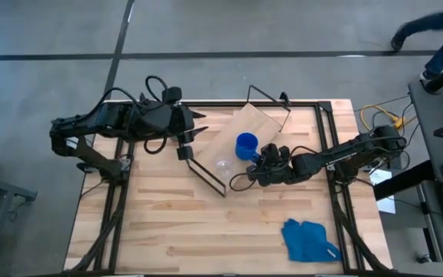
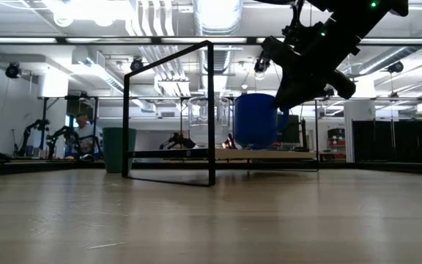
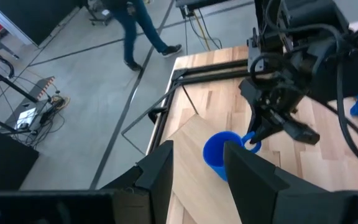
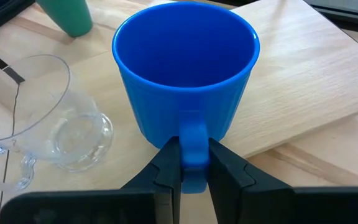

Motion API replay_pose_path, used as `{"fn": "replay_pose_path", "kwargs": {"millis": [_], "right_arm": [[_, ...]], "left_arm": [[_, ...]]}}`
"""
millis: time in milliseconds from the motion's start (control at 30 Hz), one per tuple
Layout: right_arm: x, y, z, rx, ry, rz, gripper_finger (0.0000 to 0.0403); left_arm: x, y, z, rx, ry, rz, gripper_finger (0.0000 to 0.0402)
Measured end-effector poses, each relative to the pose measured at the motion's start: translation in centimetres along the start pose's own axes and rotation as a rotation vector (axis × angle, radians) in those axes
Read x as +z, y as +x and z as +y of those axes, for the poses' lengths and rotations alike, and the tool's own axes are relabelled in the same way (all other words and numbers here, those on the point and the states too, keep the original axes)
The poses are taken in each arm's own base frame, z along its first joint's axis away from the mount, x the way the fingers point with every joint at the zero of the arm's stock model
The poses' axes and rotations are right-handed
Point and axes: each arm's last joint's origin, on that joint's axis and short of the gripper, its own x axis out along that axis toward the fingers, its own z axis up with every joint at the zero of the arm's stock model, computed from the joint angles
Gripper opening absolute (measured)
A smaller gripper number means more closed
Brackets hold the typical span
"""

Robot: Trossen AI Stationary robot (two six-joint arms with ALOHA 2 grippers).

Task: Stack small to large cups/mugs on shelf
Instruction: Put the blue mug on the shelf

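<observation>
Fingers of the right gripper [image 4: 194, 163] clenched on the handle of the blue mug [image 4: 185, 74], held upright over the light-wood shelf [image 1: 241, 127] near the table's [image 1: 168, 223] far edge — the clear glass cup [image 4: 55, 118] just beside it. The green cup [image 4: 70, 15] stands farther off. Left gripper [image 1: 200, 125] waits released — near the far left corner.

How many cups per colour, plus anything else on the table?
Blue mug: 1, on the shelf, handle pinched by the right end effector
Clear glass cup: 1
Green cup: 1
Shelf: 1
Blue cloth: 1
Total: 5
</observation>
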Motion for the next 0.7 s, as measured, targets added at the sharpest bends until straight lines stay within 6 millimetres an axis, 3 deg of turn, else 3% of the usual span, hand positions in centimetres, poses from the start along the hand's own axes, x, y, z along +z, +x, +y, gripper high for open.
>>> {"fn": "replay_pose_path", "kwargs": {"millis": [333, 700], "right_arm": [[-1.0, 1.6, 0.8, 0.008, -0.022, -0.009, 0.005], [-0.7, 1.7, 1.3, 0.018, -0.048, 0.003, 0.0055]], "left_arm": [[0.2, 0.0, 0.0, 0.003, -0.011, -0.021, 0.0128], [0.2, 0.1, 0.0, 0.003, -0.01, -0.019, 0.0128]]}}
